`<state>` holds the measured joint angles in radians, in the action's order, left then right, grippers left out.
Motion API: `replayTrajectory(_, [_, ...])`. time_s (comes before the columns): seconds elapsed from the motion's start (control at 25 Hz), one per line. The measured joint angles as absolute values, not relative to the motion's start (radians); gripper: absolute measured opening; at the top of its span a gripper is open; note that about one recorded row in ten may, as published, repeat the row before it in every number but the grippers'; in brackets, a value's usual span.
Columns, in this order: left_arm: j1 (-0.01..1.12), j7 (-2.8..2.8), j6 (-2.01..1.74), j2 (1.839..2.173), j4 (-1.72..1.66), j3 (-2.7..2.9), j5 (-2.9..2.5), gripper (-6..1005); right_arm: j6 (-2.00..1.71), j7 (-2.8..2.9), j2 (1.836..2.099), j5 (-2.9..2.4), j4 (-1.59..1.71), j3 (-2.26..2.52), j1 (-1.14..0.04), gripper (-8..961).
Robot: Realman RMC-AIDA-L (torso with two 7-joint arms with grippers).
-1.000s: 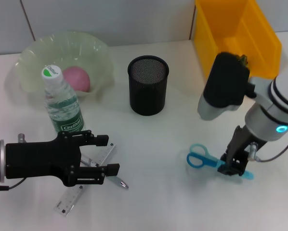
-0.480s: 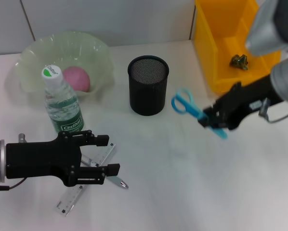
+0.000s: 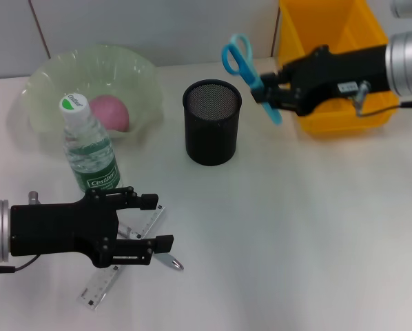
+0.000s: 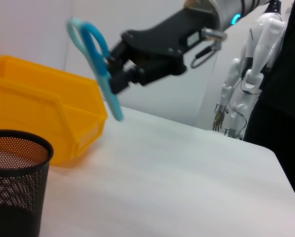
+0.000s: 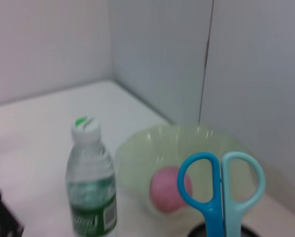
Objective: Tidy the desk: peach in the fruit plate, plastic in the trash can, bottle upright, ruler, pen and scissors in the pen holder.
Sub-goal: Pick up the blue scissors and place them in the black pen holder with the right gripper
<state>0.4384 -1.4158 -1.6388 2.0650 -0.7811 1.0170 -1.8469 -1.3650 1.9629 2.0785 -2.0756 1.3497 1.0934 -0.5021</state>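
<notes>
Three items are left for the black cylindrical wire mesh pen holder (image 3: 212, 122), which we take as our landmark on the plain white bench (image 3: 282, 234). We hold the small scissors with light blue loop handles and a blue blade sheath (image 3: 249, 74) in our right claw (image 3: 269, 92), clamped on the sheathed blade so the loops point up and away. They hang in the air just beside the holder's rim, on the side toward the bright yellow rectangular plastic trash can (image 3: 344, 62), not yet over the opening. Gripping the blade end leaves the handles free, but we judge the scissors must swing nearer to upright and shift over the mouth before release, or they may strike the rim.

Our left claw (image 3: 153, 222) hovers with fingers spread wide, nearer to us than the holder and well apart from it, directly above the clear transparent straight plastic ruler (image 3: 103, 284) and the slim grey and silver pen (image 3: 167, 260), which lie flat on the bench. It waits there, we judge, for the next pickup.

Beyond that claw, the clear plastic water bottle with white cap and green label (image 3: 90, 148) already stands upright, and the matte pink ball-like peach (image 3: 109, 112) sits inside the wide translucent pale green fruit plate with a scalloped rim (image 3: 47, 83).
</notes>
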Motion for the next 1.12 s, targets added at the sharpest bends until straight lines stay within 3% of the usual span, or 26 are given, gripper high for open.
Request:
replayTrajectory(0.76, [0.439, -1.416, -1.641, 2.067, -0.779, 1.018, -1.847, 794, -1.036, 1.713, 2.082, -1.921, 0.890, 1.103, -0.717, 240])
replayTrajectory(1.12, [0.444, -1.417, -1.643, 2.068, -0.779, 1.021, -1.847, 793, -0.979, 1.683, 2.082, -1.919, 0.820, 1.108, -0.752, 244])
